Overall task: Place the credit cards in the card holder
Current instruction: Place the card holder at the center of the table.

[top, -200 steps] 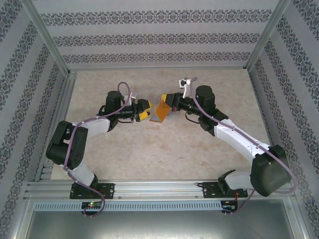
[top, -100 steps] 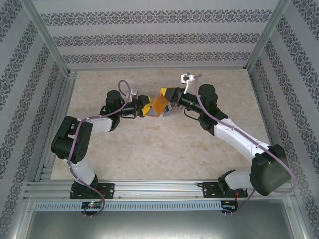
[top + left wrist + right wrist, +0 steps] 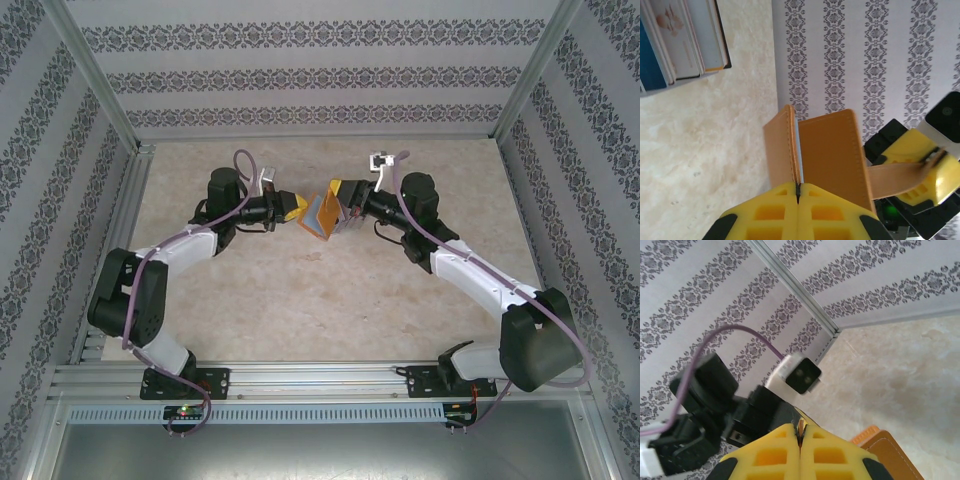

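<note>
The orange-tan card holder [image 3: 320,214] hangs in the air over the middle of the table, held from both sides. It stands open in a narrow V [image 3: 832,152]. My left gripper [image 3: 296,209] is shut on the near edge of one flap [image 3: 798,187]. From the right, my right gripper [image 3: 341,199] is shut on a thin orange edge of the holder [image 3: 800,432]; the left wrist view shows it pinching a flap [image 3: 922,167]. Several credit cards [image 3: 682,42], blue, white and grey, lie side by side on the table at the upper left of the left wrist view.
The marbled table [image 3: 320,290] is ringed by patterned walls [image 3: 320,80] and an aluminium frame [image 3: 320,380]. Both arms reach in toward the centre, elbows out to the sides. The left wrist camera [image 3: 801,372] sits close in front of my right gripper.
My left gripper closed on the card holder's flap. Both grippers shifted slightly toward the back wall with the holder between them.
</note>
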You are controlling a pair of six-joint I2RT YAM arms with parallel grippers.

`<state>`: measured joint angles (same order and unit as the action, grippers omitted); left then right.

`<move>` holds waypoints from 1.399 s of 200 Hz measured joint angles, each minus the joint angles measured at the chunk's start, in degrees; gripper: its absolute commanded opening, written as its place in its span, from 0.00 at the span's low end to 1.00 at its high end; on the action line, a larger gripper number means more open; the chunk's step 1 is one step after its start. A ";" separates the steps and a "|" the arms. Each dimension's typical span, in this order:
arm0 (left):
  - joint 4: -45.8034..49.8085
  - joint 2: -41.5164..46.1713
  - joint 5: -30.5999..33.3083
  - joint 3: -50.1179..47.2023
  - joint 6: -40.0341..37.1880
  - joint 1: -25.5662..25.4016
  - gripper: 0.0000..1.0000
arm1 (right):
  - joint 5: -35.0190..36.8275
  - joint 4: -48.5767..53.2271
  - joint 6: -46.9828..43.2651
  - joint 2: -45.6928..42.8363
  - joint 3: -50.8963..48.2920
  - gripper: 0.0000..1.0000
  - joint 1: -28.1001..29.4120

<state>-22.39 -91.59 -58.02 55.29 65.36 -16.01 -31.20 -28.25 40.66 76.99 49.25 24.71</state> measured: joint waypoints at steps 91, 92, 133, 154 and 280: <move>42.77 8.76 22.95 2.91 -30.29 0.02 0.00 | 1.99 7.32 -3.04 13.64 -2.56 0.05 7.76; 42.99 8.79 23.26 2.69 -30.42 0.00 0.00 | 2.05 7.39 -3.13 13.86 -2.56 0.05 7.85; 44.17 9.46 30.23 -4.11 -31.32 -0.02 0.00 | 4.81 8.83 -3.63 22.14 -2.54 0.24 10.60; 44.09 9.57 31.87 -5.46 -31.30 -0.02 0.00 | 5.57 10.88 -4.39 22.51 -2.29 0.39 10.54; 40.52 12.15 34.99 -10.08 -27.61 -0.02 0.00 | 3.34 26.10 -5.95 18.49 12.72 0.20 15.52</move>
<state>18.13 -79.44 -23.03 45.21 37.76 -16.03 -27.86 -2.15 34.72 95.48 61.98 40.23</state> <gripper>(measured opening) 0.049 0.228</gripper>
